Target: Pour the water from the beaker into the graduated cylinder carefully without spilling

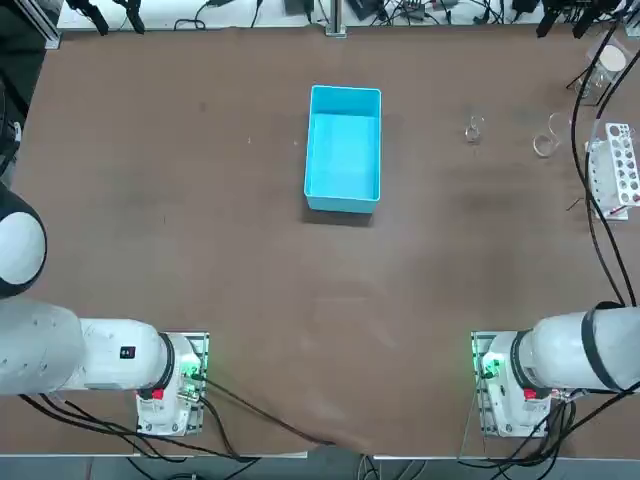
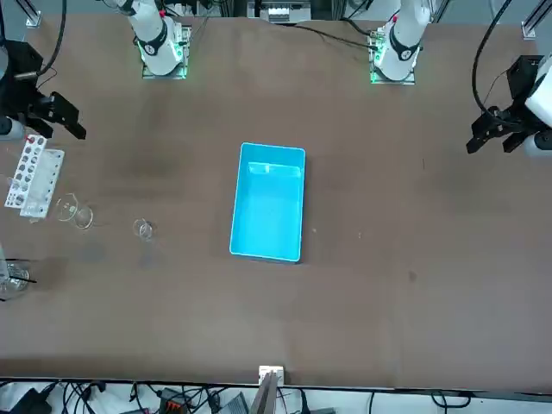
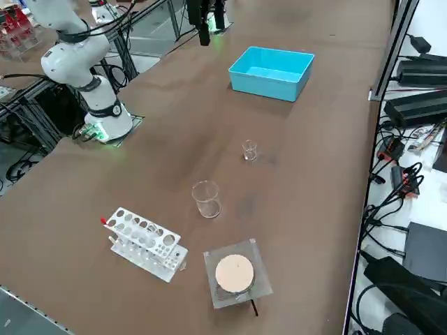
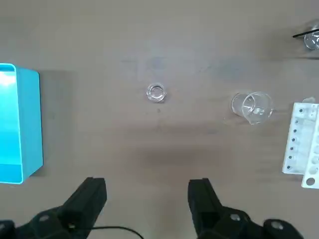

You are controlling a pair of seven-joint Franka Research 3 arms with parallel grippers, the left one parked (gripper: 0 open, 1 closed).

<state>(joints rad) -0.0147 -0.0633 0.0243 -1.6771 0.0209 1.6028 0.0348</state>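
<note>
Glass beaker tiny, light, fragile, slick; take by side wall below rim. My right gripper hovers, fingers apart, holding nothing.

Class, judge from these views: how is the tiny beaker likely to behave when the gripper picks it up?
The beaker looks like thin clear glass, so probably fragile and slippery. It is far smaller than the blue box, so likely light and easily tipped. The right gripper hangs open above it.
</note>
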